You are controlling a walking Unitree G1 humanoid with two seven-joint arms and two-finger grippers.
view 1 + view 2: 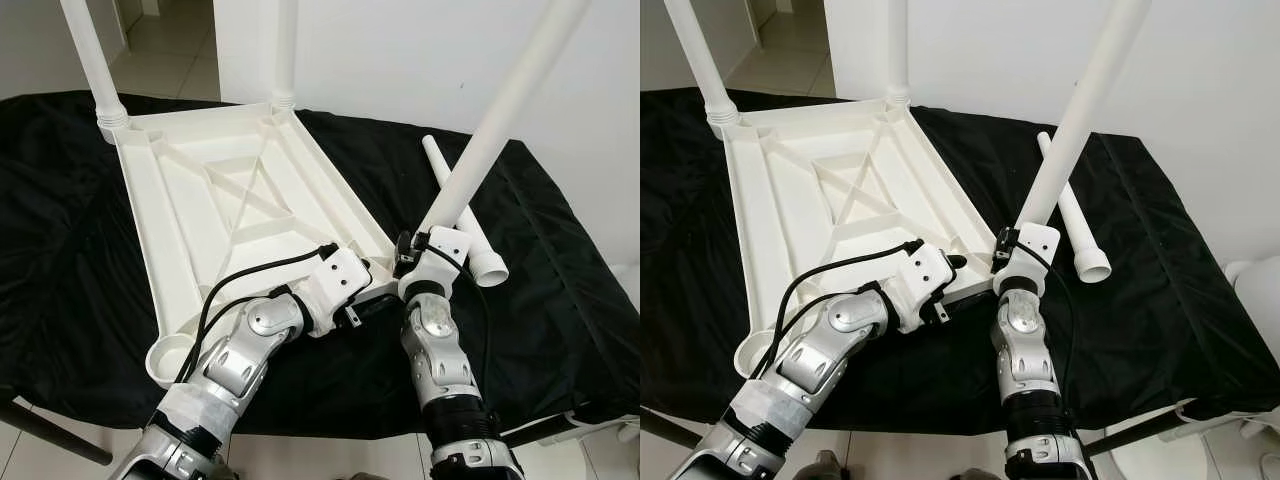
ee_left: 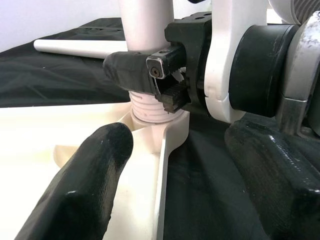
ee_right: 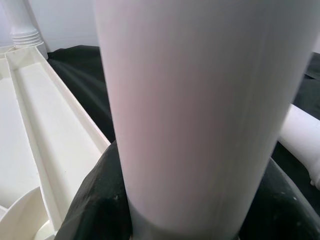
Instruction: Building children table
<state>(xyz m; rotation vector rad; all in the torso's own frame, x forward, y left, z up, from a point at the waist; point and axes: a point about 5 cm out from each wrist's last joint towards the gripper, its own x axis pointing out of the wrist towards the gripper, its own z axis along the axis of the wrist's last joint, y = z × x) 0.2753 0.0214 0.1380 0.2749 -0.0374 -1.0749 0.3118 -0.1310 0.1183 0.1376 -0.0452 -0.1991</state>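
A white plastic table top (image 1: 230, 200) lies upside down on a black cloth. Two white legs (image 1: 95, 60) (image 1: 285, 50) stand in its far corners. My right gripper (image 1: 425, 245) is shut on a third leg (image 1: 500, 120), which leans to the right. That leg's threaded end (image 2: 147, 107) sits at the near right corner socket. My left gripper (image 1: 375, 305) is open at this same corner, and its fingers (image 2: 90, 170) straddle the table's rim. A fourth leg (image 1: 465, 220) lies loose on the cloth to the right. The near left socket (image 1: 170, 360) holds nothing.
The black cloth (image 1: 560, 300) covers the whole work surface, whose front edge is close to my body. A white wall stands behind it. Tiled floor (image 1: 170, 50) shows at the far left. A white object (image 1: 1250, 290) sits past the cloth's right edge.
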